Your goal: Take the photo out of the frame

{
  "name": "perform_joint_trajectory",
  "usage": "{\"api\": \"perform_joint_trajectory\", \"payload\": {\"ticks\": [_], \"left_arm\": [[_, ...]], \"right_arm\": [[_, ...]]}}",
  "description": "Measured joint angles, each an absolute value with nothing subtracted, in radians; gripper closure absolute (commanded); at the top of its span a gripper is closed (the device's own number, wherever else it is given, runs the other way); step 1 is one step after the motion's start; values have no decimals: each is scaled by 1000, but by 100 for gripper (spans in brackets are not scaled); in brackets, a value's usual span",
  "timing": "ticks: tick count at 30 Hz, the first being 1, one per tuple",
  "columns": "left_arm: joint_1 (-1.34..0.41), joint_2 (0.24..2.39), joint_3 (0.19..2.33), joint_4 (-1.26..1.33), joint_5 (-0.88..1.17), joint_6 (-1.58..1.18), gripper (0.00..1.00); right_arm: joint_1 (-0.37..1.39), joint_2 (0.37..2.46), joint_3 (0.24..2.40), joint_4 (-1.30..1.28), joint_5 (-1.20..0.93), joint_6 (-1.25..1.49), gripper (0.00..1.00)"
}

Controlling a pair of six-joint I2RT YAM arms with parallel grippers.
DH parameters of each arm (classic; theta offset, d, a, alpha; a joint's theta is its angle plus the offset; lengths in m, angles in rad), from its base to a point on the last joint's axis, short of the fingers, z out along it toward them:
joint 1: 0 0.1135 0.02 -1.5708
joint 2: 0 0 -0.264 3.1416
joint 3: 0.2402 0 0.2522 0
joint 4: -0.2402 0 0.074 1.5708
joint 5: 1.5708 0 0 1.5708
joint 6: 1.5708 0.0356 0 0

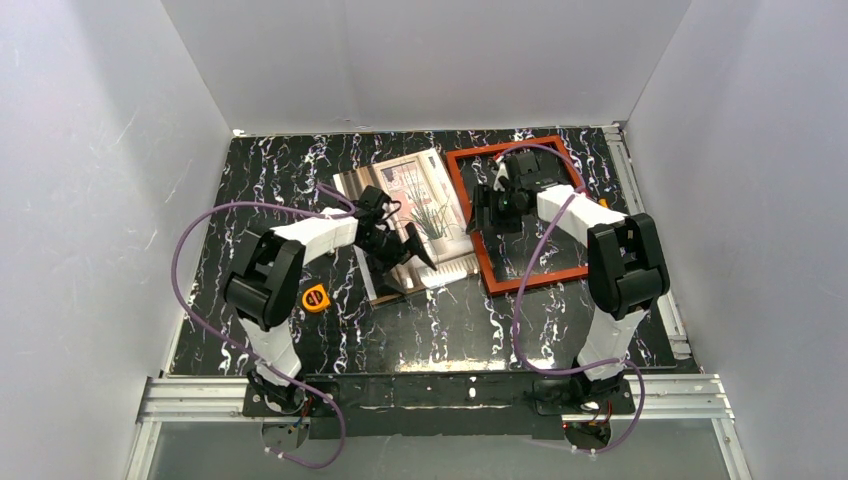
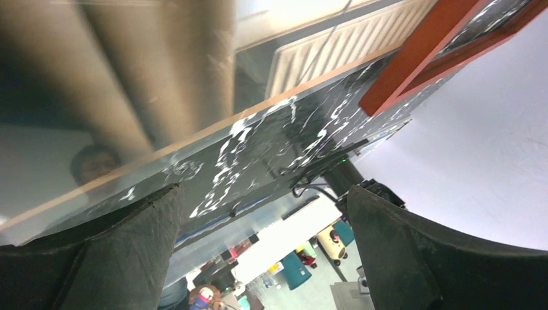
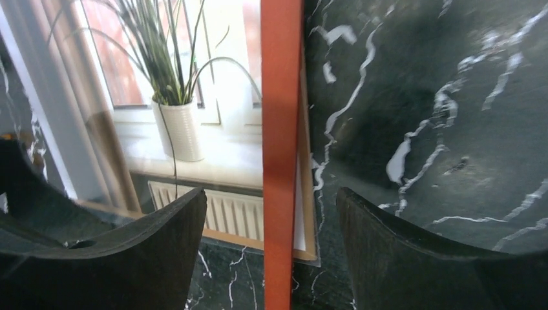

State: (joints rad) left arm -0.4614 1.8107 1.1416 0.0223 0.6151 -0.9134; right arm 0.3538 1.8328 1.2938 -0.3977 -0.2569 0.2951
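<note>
Photo (image 1: 420,190) face-up on the dark marbled table (image 1: 250,170), just left of the hollow red-brown frame (image 1: 500,146)

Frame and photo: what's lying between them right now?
Nothing. In the right wrist view, the frame bar crosses over the photo's edge, so the two overlap with no gap between them.

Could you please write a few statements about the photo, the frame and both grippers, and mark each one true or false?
1. The photo sits fully inside the frame. False: it lies mostly to the frame's left, with one edge under the frame's rail.
2. Bare table shows through the frame. True.
3. The left gripper clamps the photo. False: it is open and empty.
4. The right gripper straddles the frame's rail, open. True.
</note>
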Motion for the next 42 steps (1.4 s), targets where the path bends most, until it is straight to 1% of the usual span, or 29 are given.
{"api": "perform_joint_trajectory", "payload": {"ticks": [4,10,15,23,27,31,33,38,40,42], "left_arm": [[-486,1826,1121,122,619,-979,2],[-484,1801,1079,140,594,-1007,2],[-484,1712,1072,81,570,-987,2],[-484,1567,1070,-18,542,-947,2],[-484,1528,1068,-48,535,-941,2],[-484,1507,1065,-67,533,-937,2],[-484,1503,1059,-72,532,-934,2],[-482,1501,1043,-88,530,-927,2],[-482,1501,1032,-86,530,-927,2],[-482,1501,1023,-85,530,-927,2]], "right_arm": [[353,1834,1229,-347,-331,313,16],[339,1847,1190,-247,-422,341,16],[330,1853,1116,-149,-466,389,16],[352,1861,1090,-58,-501,434,18],[390,1861,1082,-37,-496,458,19],[411,1860,1084,-52,-471,464,22],[413,1859,1094,-78,-455,456,28],[421,1853,1117,-172,-368,406,52],[422,1853,1119,-196,-344,386,65],[422,1854,1124,-217,-336,374,73]]}}
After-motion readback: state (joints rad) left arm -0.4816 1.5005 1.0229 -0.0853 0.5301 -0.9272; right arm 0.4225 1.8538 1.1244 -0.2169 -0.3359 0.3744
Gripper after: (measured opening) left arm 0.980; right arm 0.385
